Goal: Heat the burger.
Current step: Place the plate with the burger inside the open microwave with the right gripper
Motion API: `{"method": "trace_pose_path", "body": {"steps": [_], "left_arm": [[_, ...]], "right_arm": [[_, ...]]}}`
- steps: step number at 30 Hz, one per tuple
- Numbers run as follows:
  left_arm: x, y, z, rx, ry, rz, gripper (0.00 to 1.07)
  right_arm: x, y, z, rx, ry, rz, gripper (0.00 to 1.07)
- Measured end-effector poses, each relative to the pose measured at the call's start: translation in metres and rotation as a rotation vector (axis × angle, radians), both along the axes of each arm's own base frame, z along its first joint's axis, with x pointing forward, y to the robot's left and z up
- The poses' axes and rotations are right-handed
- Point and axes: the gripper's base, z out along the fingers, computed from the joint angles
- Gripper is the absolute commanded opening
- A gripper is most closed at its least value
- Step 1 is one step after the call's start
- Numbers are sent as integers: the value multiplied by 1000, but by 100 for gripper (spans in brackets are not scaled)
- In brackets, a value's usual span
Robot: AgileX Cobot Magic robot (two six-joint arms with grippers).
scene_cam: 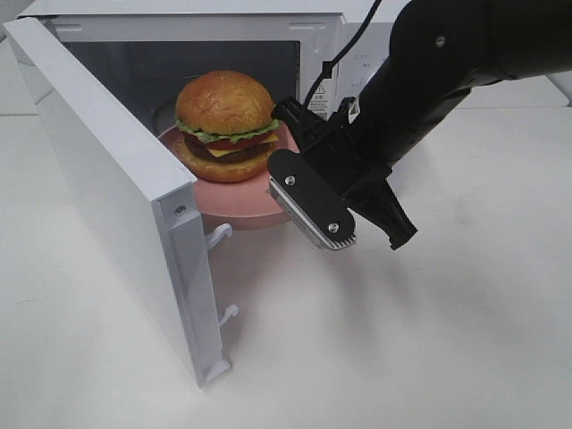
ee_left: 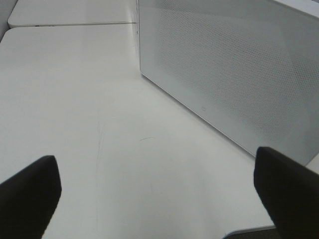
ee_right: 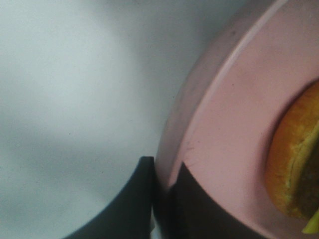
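The burger (scene_cam: 225, 121), with a glossy bun, lettuce, tomato and cheese, sits on a pink plate (scene_cam: 234, 204) at the mouth of the open white microwave (scene_cam: 322, 36). My right gripper (scene_cam: 290, 134) reaches in from the right and is shut on the plate's right rim. In the right wrist view the gripper (ee_right: 162, 174) pinches the pink plate (ee_right: 229, 124) at its edge, with the burger (ee_right: 294, 164) close by. My left gripper (ee_left: 159, 191) is open with nothing between its fingers (ee_left: 30, 194). It hovers over the table beside the microwave's open door.
The microwave door (scene_cam: 107, 179) stands swung out to the left, its latch hooks facing the opening. White table (scene_cam: 402, 357) spreads in front and to the right. A cable runs along the right arm above the microwave.
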Motion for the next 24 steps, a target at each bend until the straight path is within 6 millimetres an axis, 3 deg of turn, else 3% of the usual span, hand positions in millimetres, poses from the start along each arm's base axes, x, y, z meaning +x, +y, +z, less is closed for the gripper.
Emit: {"method": "trace_pose_path", "body": {"steps": [24], "left_arm": [[0,0,0,0,1,0,98]], "right_arm": [[38,33,-7,-23,19,-42,0]]}}
